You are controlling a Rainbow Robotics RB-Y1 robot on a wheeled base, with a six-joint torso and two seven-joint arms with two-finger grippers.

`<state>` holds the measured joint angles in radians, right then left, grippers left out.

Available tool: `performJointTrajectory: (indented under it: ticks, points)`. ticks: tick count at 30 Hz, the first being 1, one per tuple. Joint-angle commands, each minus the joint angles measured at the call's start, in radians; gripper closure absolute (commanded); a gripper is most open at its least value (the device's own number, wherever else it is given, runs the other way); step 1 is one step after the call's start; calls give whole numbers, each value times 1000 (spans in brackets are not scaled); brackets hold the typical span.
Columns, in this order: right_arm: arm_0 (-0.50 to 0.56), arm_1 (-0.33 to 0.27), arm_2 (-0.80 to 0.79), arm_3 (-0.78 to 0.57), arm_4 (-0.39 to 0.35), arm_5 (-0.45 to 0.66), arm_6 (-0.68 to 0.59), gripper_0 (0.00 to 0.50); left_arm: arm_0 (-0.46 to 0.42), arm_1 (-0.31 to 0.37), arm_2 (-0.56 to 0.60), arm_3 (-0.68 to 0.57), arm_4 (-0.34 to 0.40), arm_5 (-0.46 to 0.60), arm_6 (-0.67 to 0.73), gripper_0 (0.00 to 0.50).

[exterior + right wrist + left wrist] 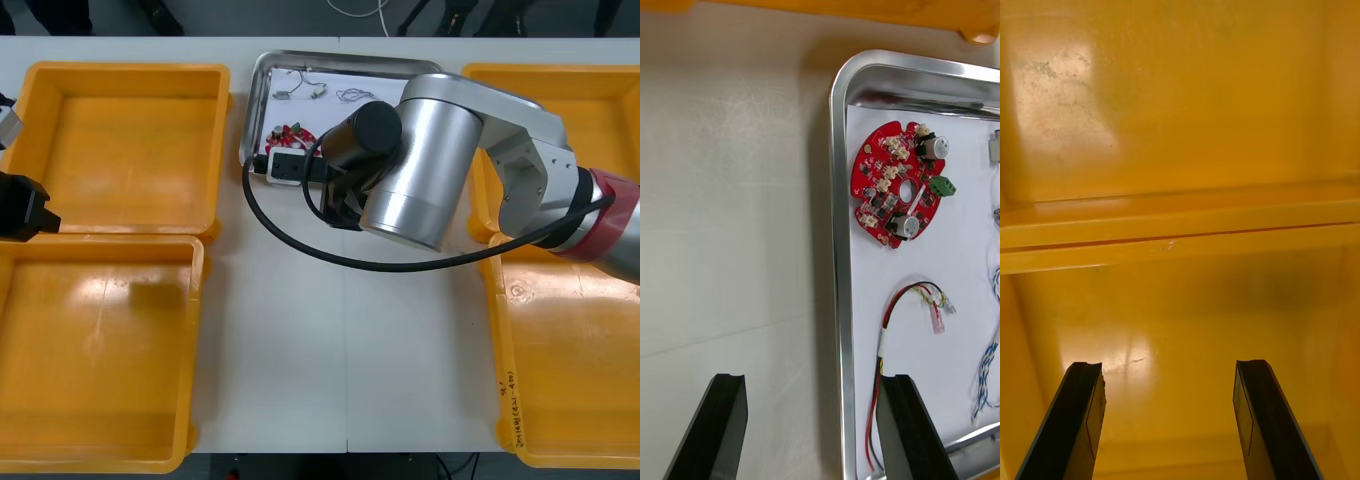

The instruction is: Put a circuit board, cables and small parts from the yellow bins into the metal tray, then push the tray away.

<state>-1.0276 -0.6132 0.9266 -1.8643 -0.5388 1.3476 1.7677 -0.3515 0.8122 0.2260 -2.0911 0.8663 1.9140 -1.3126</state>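
Light table (330, 350) is lying flat across the field, a faint seam (345, 380) running down its bare middle toward 6 o'clock, while past its far edge at 12 o'clock a dark floor strip (250, 15) is showing, a thin white cord (362, 12) looping there.

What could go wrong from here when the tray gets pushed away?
1. The open right claw straddles the metal tray's rim, one finger over the red and yellow cable; a push might snag it.
2. The tray sits near the table's far edge; too long a push may tip it off.
The left claw hangs open over a yellow bin.
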Motion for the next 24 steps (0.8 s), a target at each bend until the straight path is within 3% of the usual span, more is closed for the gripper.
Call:
performJointTrajectory:
  ticks: [1,7,16,20,24]
  points:
    - [77,-14,-132,-145,-6,123,-24,0,12,47,32,-27,8,6,98,0]
    - [176,-19,-236,-311,-1,303,-51,0,12,47,32,-27,8,6,98,0]
    - [316,-25,-373,-562,10,572,-228,0,12,47,32,-27,8,6,98,0]
    - [370,-17,-439,-619,5,572,-287,0,12,47,32,-27,8,6,98,0]
    - [434,-13,-540,-644,-53,572,-390,0,12,47,32,-27,8,6,98,0]
